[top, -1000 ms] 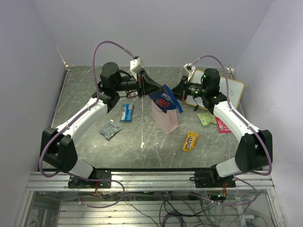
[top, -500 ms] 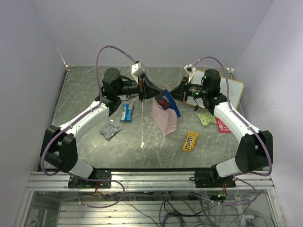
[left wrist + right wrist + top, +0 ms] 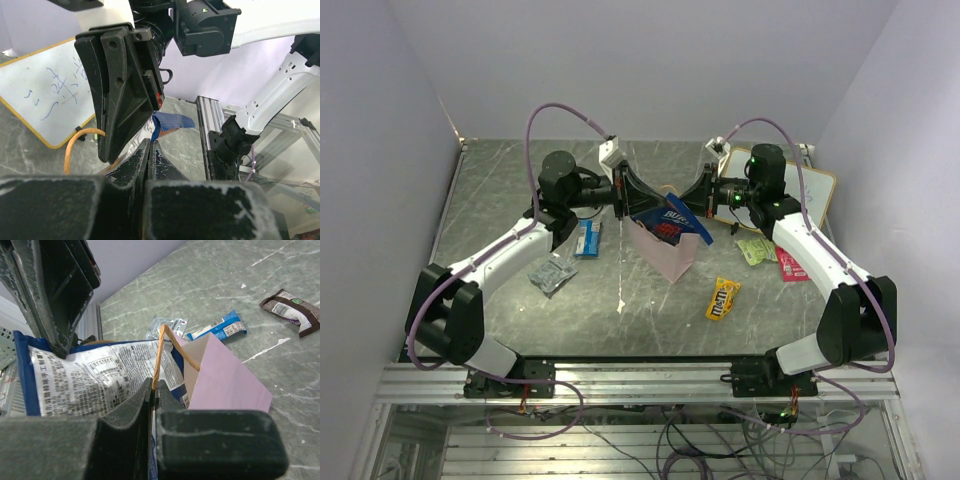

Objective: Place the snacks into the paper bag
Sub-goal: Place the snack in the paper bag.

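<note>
Two hands meet over the bag (image 3: 670,258) at the middle of the overhead view. The right hand (image 3: 692,203) is clamped on one thin orange handle (image 3: 156,357); its wrist view shows the cord running straight into the closed fingers. That hold looks meant to keep the mouth pulled open and steady, and the bag leans toward the left of the frame under it.

The left hand (image 3: 650,203) comes in from the other side with its fingers pressed together at the top edge of the chip bag (image 3: 670,215), apparently pinching it. The chip bag lies across the bag's mouth, partly inside, with its printed back and blue border sticking out. I'd judge the step about half done: the packet needs to go deeper before the left hand lets go. The worry is that the wide packet jams on the rim or tips the bag.

Six other snacks lie loose on the table (image 3: 500,190):
- blue-white (image 3: 587,238) and silver-grey (image 3: 552,273) at left
- M&M's (image 3: 722,298) lower right of the bag
- green (image 3: 753,249) and pink-red (image 3: 788,266) at right
- a brown bar (image 3: 292,312), seen only in the right wrist view
</note>
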Controlling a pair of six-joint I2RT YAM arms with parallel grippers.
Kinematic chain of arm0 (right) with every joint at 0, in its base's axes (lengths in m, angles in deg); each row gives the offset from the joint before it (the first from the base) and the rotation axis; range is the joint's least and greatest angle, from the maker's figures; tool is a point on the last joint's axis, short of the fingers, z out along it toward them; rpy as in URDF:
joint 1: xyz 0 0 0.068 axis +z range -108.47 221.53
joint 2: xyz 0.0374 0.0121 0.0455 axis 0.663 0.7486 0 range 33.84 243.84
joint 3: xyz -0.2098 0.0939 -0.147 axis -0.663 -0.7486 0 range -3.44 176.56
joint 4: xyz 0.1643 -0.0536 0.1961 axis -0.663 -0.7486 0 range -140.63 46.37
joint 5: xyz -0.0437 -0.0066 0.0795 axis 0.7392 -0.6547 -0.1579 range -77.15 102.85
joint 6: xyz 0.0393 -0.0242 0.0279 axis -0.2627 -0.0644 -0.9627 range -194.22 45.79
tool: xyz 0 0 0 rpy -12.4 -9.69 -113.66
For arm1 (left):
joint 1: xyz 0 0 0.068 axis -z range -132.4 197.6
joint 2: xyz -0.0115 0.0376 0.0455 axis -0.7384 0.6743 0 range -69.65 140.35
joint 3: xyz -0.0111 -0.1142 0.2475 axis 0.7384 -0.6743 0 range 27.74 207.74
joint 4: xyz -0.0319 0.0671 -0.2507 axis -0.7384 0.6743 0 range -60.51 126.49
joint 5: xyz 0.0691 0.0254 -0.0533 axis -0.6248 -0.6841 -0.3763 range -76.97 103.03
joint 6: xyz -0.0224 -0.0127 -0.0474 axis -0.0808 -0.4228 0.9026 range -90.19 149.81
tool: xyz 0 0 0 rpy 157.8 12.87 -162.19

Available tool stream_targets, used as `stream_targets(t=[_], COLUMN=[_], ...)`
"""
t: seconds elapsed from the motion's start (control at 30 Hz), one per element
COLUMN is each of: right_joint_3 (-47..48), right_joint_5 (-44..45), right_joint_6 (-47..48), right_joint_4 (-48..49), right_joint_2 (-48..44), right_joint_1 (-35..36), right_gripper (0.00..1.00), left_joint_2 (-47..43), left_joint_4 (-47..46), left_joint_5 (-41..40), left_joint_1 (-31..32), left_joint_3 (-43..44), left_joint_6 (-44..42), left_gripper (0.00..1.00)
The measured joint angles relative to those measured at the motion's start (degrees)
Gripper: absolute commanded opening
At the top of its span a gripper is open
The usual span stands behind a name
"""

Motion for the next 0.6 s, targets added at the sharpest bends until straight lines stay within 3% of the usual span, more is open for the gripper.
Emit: stream_targets(t=[0.37,0.6], right_joint_3=[0.0,0.0], right_joint_5=[1.2,3.7], right_joint_6=[0.2,1.8], right_joint_4=[0.0,-1.3], right_joint_2=[0.0,-0.3], right_joint_1=[0.1,0.1], right_gripper=[0.00,0.00], left_joint_2=[-0.3,-1.7], left_joint_4=[-1.6,10.2], left_joint_5=[0.0,-0.2], left_joint_1=[0.0,-0.5], left_joint_3=[-4.1,-2.6], left_joint_6=[1.6,-9.4], left_gripper=[0.07,0.07])
